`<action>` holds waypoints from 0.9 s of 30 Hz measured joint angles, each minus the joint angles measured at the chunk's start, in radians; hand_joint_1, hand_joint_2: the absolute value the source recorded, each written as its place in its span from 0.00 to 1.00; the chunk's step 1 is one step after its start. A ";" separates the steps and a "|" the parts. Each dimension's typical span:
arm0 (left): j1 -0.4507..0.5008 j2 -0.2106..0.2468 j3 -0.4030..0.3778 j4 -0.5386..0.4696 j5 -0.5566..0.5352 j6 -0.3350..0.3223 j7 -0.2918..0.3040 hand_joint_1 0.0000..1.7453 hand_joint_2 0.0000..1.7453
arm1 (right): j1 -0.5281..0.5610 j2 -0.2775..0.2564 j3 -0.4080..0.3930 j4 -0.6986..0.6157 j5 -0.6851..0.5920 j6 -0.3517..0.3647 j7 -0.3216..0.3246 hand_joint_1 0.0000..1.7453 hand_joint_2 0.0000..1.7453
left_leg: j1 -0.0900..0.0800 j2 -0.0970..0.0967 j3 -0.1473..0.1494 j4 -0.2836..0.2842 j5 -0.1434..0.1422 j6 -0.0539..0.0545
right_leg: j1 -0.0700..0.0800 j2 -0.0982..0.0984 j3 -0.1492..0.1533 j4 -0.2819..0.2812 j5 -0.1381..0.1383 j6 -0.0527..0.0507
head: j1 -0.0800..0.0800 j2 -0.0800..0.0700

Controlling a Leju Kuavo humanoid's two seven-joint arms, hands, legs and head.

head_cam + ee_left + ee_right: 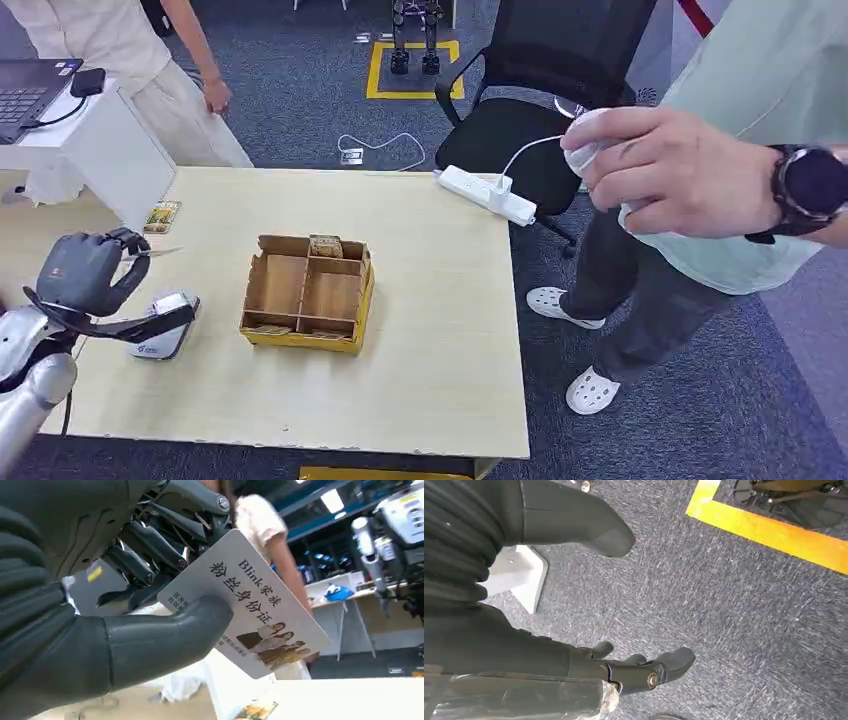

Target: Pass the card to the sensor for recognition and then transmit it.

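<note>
The left hand [85,270] pinches one card [250,602] above one sensor [165,325]. The right hand [589,605] hangs empty, fingers apart. One compartmented box [308,294] sits nearby.

The card [250,605], white with dark printed characters and a small group photo, was pinched in the left hand [85,272] above the bench [440,330], just over the grey-white sensor [163,325].

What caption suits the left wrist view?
Left hand pinches a white printed card between thumb and fingers.
</note>
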 joint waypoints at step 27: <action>0.191 -0.099 0.043 0.088 -0.239 0.246 0.157 1.00 1.00 | 0.016 -0.019 -0.010 -0.042 -0.023 -0.045 0.017 0.00 1.00 | 0.000 -0.001 0.000 0.000 -0.001 0.001 | 0.000 -0.001 0.000 0.000 0.000 0.000 | 0.000 0.000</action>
